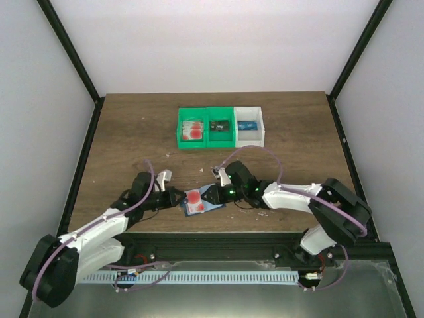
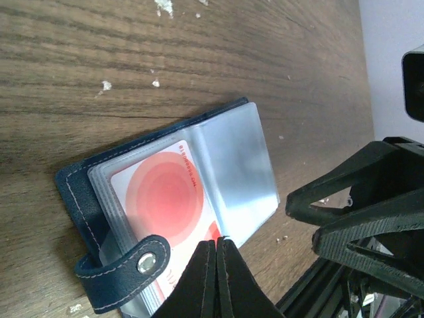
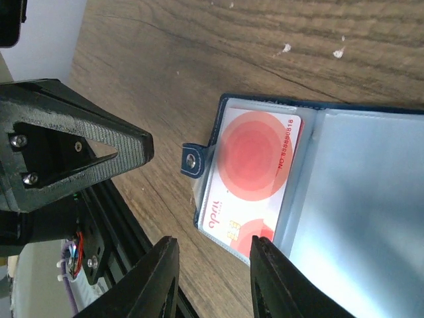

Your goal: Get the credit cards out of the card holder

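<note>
card holder (image 2: 232,165) open | left claw (image 2: 217,242) closed at edge of red card (image 2: 162,199)

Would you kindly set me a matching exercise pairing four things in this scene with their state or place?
1 left gripper
2 right gripper
3 card holder
4 white bin

a far side of the table
b jaws apart
c jaws shut
d lying open, red-and-white card showing

Pairs: 1-c, 2-b, 3-d, 4-a
</note>
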